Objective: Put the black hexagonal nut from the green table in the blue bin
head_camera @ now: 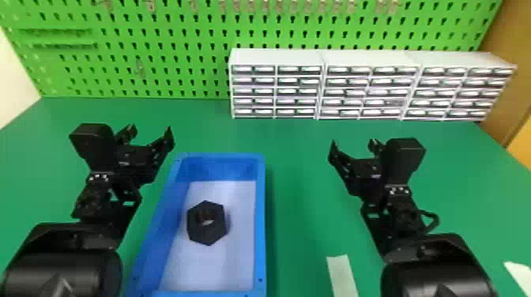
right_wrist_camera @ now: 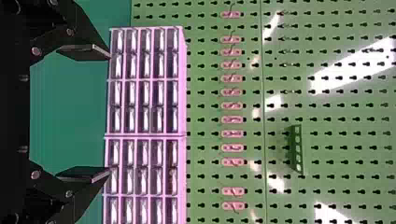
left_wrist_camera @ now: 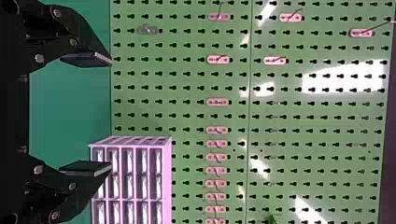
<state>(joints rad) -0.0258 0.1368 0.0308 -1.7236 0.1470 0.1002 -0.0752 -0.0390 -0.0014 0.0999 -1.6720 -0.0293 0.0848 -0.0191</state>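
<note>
The black hexagonal nut (head_camera: 207,223) lies flat on the white floor of the blue bin (head_camera: 260,221), nearer its left wall. Left of the bin's far end, my left gripper (head_camera: 150,132) is held above the table, open and holding nothing; the left wrist view shows the left gripper (left_wrist_camera: 111,114) with its two fingers wide apart. To the right of the bin, my right gripper (head_camera: 353,143) stands open over the green table (head_camera: 300,177), and in the right wrist view the right gripper (right_wrist_camera: 111,113) has nothing between its fingers.
White drawer cabinets (head_camera: 324,85) stand along the table's back edge, centre to right, before a green pegboard (head_camera: 158,51) with hooks. A pale strip (head_camera: 342,276) lies on the table right of the bin, and another pale piece (head_camera: 519,274) near the right edge.
</note>
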